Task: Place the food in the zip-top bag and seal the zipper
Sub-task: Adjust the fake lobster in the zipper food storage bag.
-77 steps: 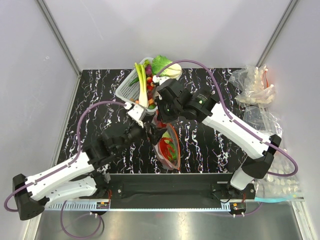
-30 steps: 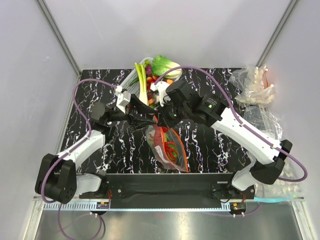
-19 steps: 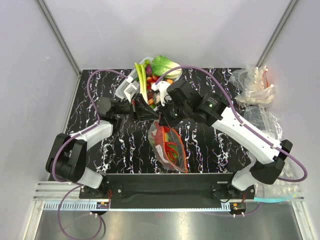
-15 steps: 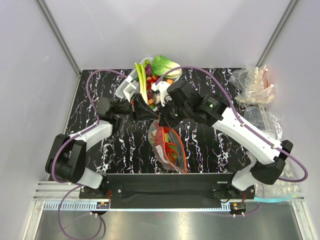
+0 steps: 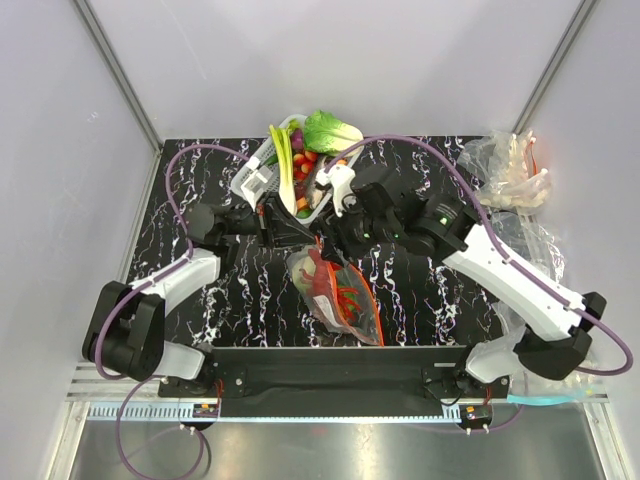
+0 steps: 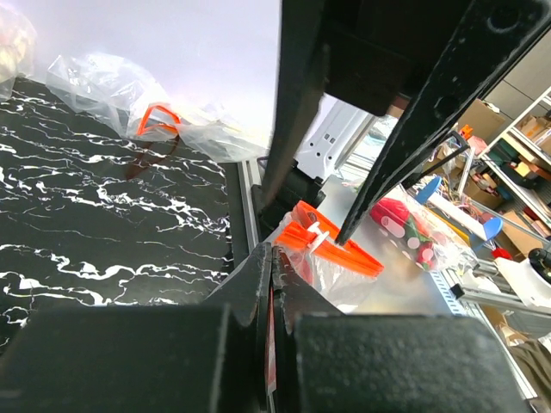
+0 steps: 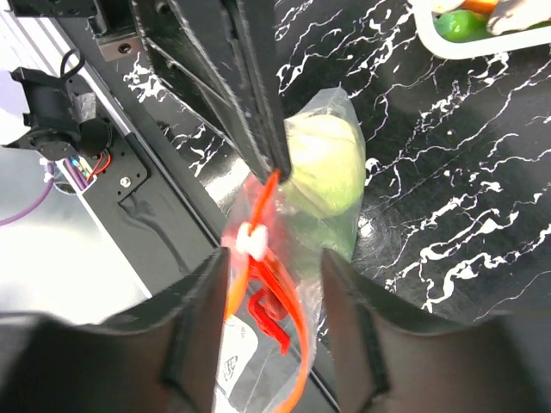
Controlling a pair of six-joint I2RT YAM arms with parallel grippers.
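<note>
Zip-top bag, clear square plastic w/ a thin red-orange zipper strip along its mouth edge, sits mid way across the black white-veined desk, just in front of both arm bases. The food is inside: bright red plastic lobster & round pale green cabbage.

From the left: the left claw comes in sideways, pressed tight, pinching the far end of the zipper. A bit of red strip shows between its fingers. That corner looks lifted high off the desk.

Next, the strip. Its long way runs from that pinch at the far end down toward the near-right, to the arm bases. A small white slider sits on it close to the pinch.

Then the right claw: spread, holding nothing, one finger each side of the strip, right at the slider & just beside the left claw. So the right claw is the one lined up for the zip, w/ nearly the whole strip on the side toward the bases.

Next move prob.: right claw squeezes & pulls along the strip to the near end, w/ the left claw as anchor. Can't tell if the mouth is shut yet.

Behind the claws: white plastic basket of other toy veg. Far right: wrinkly clear plastic heap.
</note>
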